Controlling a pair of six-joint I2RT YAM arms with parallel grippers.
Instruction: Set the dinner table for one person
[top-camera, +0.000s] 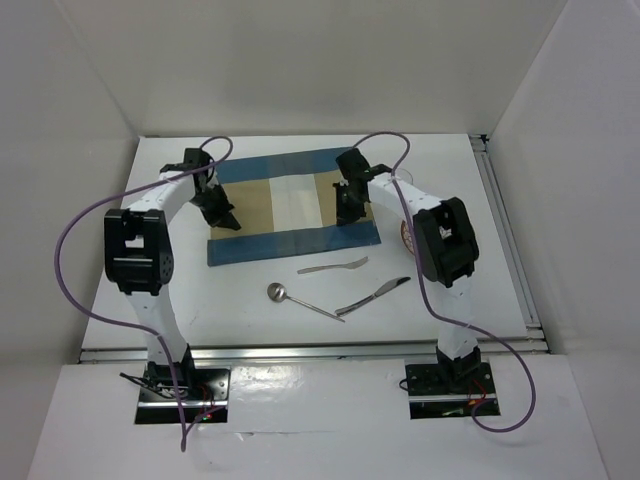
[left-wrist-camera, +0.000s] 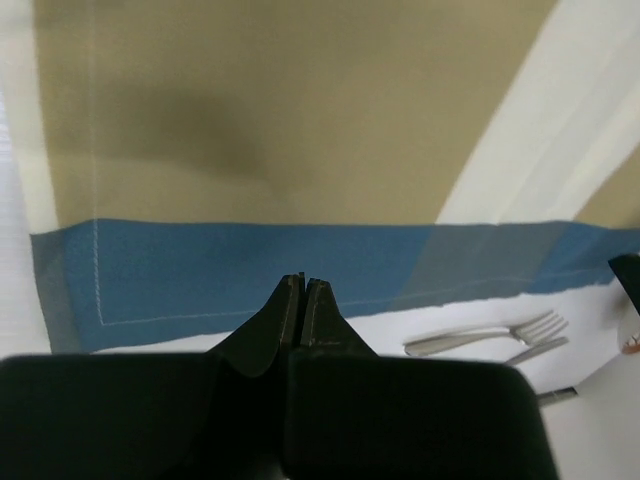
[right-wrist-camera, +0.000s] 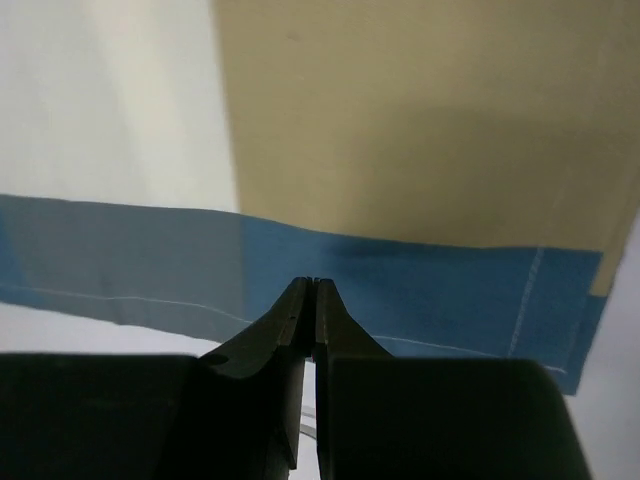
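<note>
Placemat (top-camera: 292, 208) lies flat at far-centre of dinner table (top-camera: 240, 290); that step looks done. Remaining, by my judgement: fork (top-camera: 333, 266), knife (top-camera: 372, 296) and spoon (top-camera: 300, 300) lie loose on bare tabletop near of the mat, none set beside it; glass stands right of the mat, partly hidden by my right arm. Pose: my left gripper (top-camera: 222, 215) hangs over mat's left end, my right gripper (top-camera: 347, 212) over its right end, elbows bowed outward, wrists angled down. Wrist views: each claw's fingers pressed together, tips over the mat's blue near band, nothing visible betw. them; whether tips touch cloth, cannot tell.
</note>
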